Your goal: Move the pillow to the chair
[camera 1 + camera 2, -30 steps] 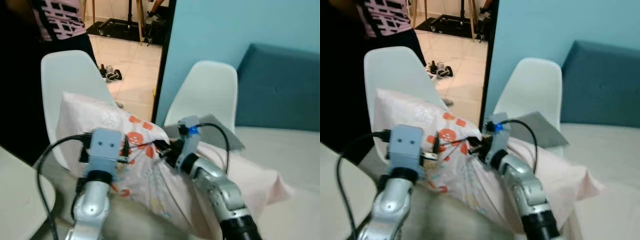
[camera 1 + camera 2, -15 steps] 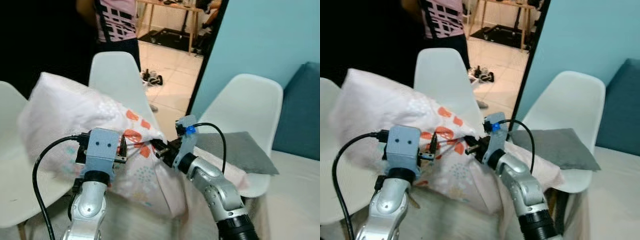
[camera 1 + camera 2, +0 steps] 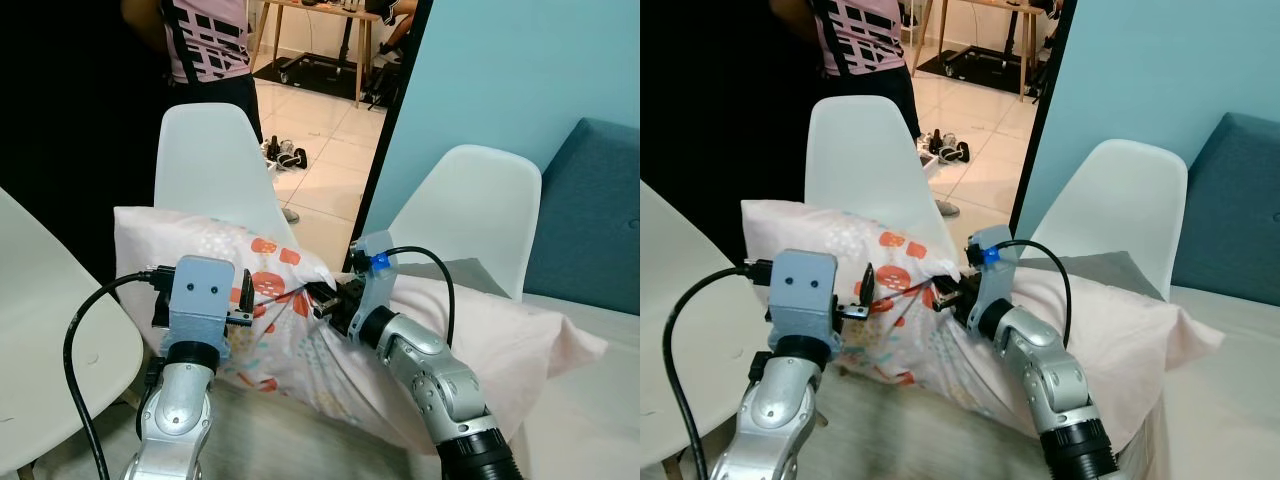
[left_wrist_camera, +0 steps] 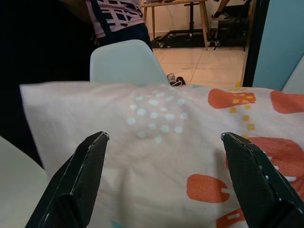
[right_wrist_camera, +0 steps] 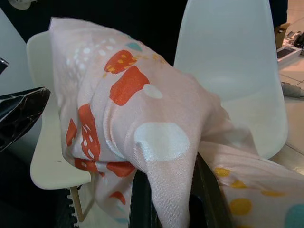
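A teal wall and a dark blue sofa back stand behind three white shell chairs: one at the far left edge, one straight ahead and one to the right with a grey cushion on its seat. A person in a pink and black patterned top stands behind the middle chair. The pillow, pale pink with orange and dotted prints, is held up in the air between the two arms in front of the middle chair, its right end drooping over the right chair's seat. The right gripper has its fingers clamped on a bunched fold of the pillow. The left gripper faces the pillow's printed side with its fingers spread apart.
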Tool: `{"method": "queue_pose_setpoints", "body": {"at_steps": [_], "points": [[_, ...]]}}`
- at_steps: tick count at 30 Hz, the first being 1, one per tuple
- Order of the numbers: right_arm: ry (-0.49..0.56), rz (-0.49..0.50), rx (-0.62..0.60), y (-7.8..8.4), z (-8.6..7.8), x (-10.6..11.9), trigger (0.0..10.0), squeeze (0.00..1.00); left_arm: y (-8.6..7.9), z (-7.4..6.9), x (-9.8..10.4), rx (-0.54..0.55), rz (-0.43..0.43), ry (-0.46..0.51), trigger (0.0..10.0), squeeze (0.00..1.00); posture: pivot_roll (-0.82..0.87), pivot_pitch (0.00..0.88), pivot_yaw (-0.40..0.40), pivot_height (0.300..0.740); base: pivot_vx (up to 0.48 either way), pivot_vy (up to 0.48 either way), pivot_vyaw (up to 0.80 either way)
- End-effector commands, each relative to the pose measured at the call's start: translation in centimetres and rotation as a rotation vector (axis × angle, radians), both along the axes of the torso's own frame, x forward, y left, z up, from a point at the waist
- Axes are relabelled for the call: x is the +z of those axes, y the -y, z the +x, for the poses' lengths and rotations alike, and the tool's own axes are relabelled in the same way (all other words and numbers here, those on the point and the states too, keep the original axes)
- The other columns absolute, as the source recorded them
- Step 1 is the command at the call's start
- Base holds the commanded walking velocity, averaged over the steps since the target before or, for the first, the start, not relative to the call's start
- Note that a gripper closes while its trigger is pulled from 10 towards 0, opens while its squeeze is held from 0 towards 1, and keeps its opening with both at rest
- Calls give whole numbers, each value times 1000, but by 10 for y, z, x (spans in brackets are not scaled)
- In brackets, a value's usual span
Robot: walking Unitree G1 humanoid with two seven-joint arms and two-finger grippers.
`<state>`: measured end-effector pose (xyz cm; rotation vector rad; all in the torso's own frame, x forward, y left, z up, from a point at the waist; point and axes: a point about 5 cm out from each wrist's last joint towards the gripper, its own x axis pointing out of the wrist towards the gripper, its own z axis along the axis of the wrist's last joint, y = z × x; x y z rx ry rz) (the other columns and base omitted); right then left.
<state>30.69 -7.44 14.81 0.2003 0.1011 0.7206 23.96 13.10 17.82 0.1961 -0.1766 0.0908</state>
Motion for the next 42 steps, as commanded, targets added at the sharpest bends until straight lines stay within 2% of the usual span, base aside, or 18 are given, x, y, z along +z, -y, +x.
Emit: {"method": "queue_pose_setpoints", "body": {"at_steps": [1, 9, 17, 26, 33, 42], "points": [[94, 49, 28, -1, 0, 22, 10000, 0, 1, -1, 5, -6, -14, 23, 10000, 0, 114, 0, -128, 740, 349, 0, 0], [113, 47, 66, -7, 0, 26, 10000, 0, -1, -1, 6, -5, -19, 30, 10000, 0, 126, 0, -132, 740, 366, 0, 382], [110, 62, 6, -5, 6, 27, 10000, 0, -8, 6, 13, 1, -11, 55, 10000, 0, 120, 0, -119, 740, 397, 0, 0], [111, 53, -1, -4, 8, 28, 10000, 0, -9, 11, 19, 3, -15, 78, 10000, 0, 122, 0, -119, 740, 410, 0, 0], [136, 34, 40, -7, 5, 30, 10000, 0, -8, 16, 22, 4, -22, 89, 10000, 0, 120, 0, -118, 740, 415, 0, 776], [110, 52, -5, -3, 8, 28, 10000, 0, -7, 17, 23, -9, -18, 93, 10000, 0, 112, 0, -115, 740, 418, 0, 0]]}}
